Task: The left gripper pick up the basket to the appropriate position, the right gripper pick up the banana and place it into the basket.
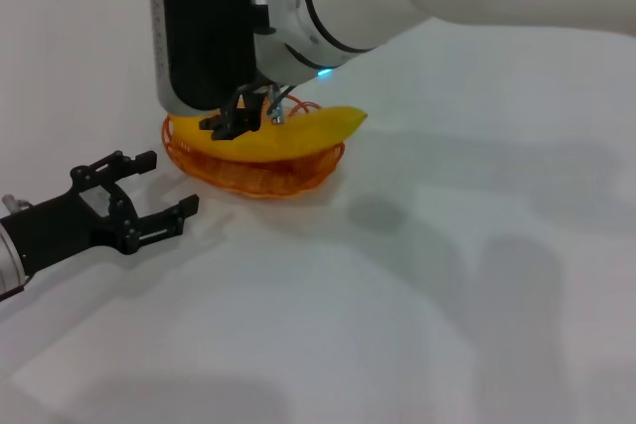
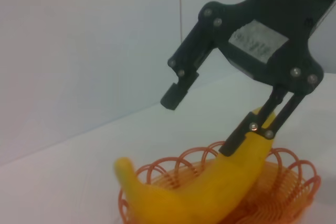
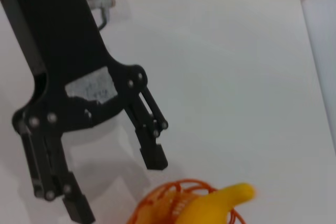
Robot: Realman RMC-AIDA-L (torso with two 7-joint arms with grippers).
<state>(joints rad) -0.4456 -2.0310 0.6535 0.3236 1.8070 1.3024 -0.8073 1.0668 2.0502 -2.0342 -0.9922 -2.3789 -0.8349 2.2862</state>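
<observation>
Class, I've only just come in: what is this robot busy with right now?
The banana lies in the orange wire basket on the white table. The right claw hangs just above it with its fingers spread; one finger is at or near the banana's skin, but it is not gripping. The left claw sits open on the table beside the basket, holding nothing.

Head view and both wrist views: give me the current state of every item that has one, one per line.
Curved bright yellow banana: lying in the basket, ends overhanging the rim.
Shallow orange looped-wire basket: upright on the white table, holding the banana.
Right gripper: jaws open, directly above the banana, one finger touching it.
Left gripper: jaws open, empty, low over the table beside the basket, not touching it.
</observation>
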